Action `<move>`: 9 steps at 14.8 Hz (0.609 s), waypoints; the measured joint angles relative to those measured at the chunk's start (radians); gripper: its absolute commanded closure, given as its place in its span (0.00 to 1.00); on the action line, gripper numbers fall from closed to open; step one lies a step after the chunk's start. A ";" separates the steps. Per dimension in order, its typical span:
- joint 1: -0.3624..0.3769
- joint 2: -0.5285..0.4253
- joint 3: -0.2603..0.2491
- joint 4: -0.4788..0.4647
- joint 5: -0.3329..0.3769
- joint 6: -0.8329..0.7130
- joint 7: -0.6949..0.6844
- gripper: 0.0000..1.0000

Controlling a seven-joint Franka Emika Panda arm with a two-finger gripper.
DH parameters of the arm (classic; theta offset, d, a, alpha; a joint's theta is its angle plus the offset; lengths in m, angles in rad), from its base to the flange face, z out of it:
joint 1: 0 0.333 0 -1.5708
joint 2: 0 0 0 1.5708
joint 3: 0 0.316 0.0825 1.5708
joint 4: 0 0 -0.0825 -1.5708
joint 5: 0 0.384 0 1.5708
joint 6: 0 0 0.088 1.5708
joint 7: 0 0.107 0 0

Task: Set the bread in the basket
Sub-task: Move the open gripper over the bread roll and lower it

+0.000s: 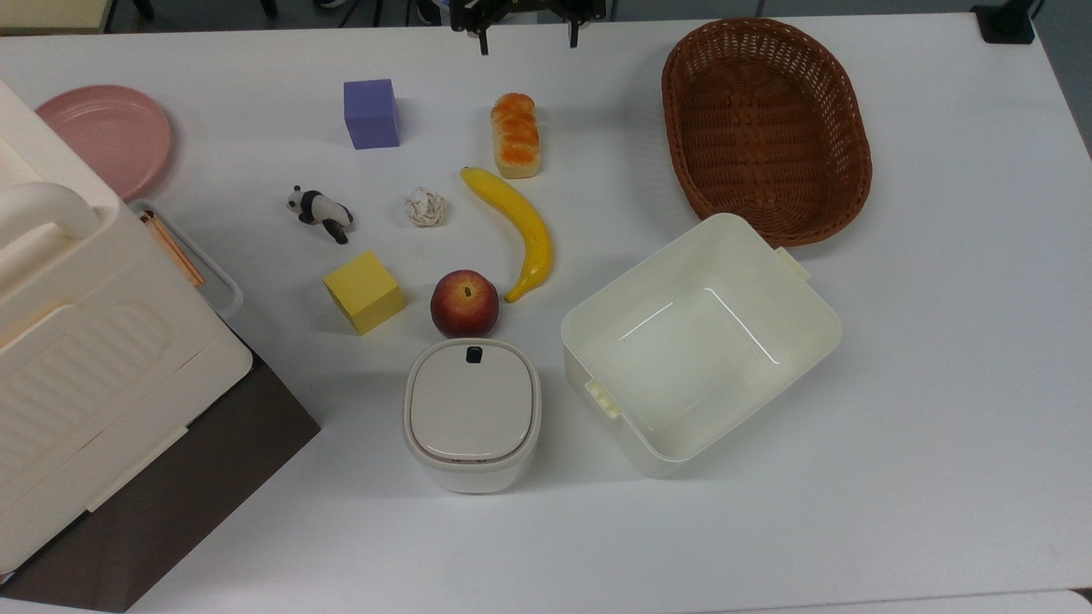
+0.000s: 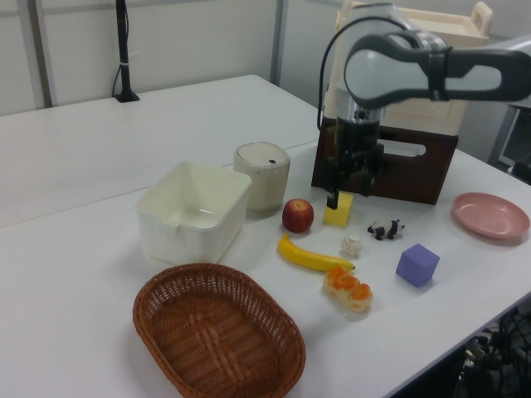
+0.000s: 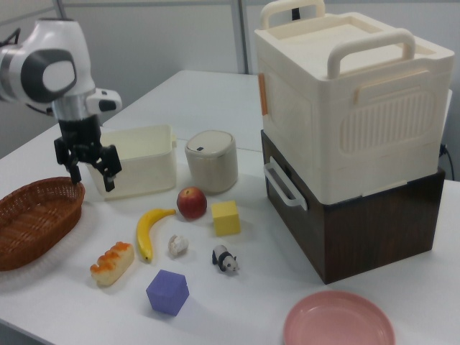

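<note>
- End effector (image 3: 91, 171): fingers spread wide, pointing down, nothing between them. It hangs in the air above the surface (image 1: 938, 384), well clear of everything on it.
- In the top view the end effector (image 1: 526, 34) sits at the upper edge, above the bread (image 1: 515, 135) in the picture, not on it.
- Bread lies flat on the surface, not gripped, just beside the stem end of the banana (image 1: 517, 230); I can't tell if they touch. Purple cube (image 1: 371, 113) is off to the top view's left of it.
- Basket (image 1: 767, 128) is empty, well apart from the bread, on the top view's right.
- Cream bin (image 1: 699, 341) sits near the basket, also empty.
- Status: nothing done yet. My read: approach phase. Left: descend, grip, lift, carry over, release in the basket.
</note>
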 measured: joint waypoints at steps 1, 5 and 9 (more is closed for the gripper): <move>0.002 -0.024 -0.001 -0.050 0.000 0.050 0.019 0.00; 0.004 -0.091 -0.002 -0.183 0.000 0.163 0.072 0.00; 0.005 -0.136 -0.002 -0.312 0.000 0.285 0.077 0.00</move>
